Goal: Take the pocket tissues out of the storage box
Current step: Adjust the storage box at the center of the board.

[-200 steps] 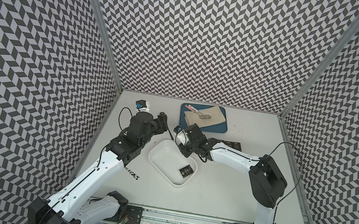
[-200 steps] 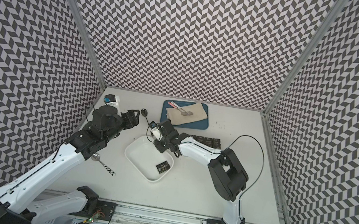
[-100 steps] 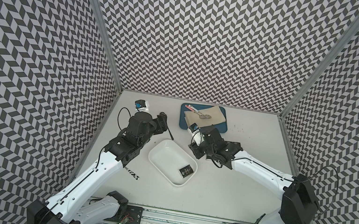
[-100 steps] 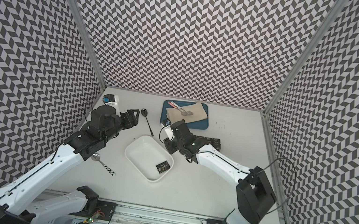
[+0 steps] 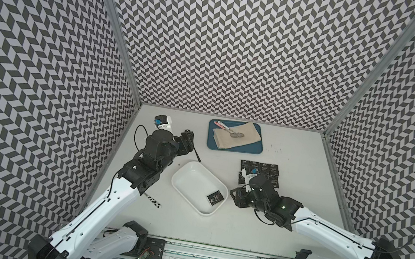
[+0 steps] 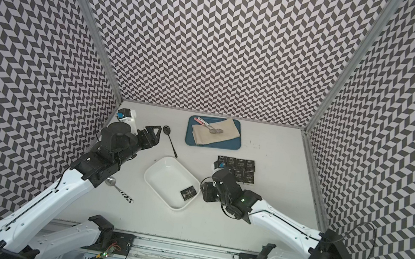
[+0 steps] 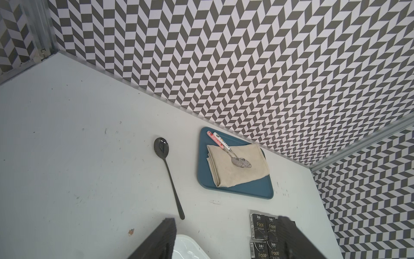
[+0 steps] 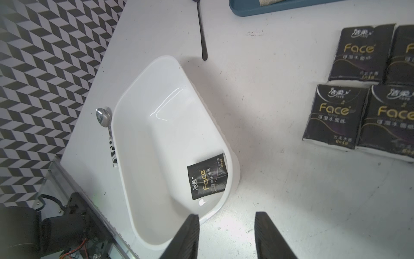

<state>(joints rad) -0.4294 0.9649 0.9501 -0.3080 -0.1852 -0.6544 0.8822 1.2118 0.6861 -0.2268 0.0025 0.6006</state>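
The white storage box (image 5: 192, 181) (image 6: 167, 177) lies at an angle mid-table. One black packet of pocket tissues (image 5: 215, 201) (image 8: 208, 176) rests flat in its near right corner. Several more packets (image 5: 259, 170) (image 6: 240, 167) (image 8: 358, 89) lie in rows on the table, to the right of the box. My right gripper (image 5: 234, 199) (image 8: 225, 216) hovers just outside the box's right rim, open and empty, one finger (image 8: 190, 224) over the rim. My left gripper (image 6: 154, 131) (image 7: 226, 220) is raised behind the box's far left side, open and holding nothing.
A blue tray (image 5: 248, 150) (image 7: 257, 188) with a beige cloth and two spoons sits at the back. A black spoon (image 6: 170, 139) (image 7: 168, 170) lies between the tray and my left gripper. A zebra-handled spoon (image 6: 119, 189) (image 8: 107, 130) lies left of the box, near my left arm.
My right gripper has swung from the box's far edge round to its right side, nearer the front, and its jaws have widened slightly. The left arm has stayed put.
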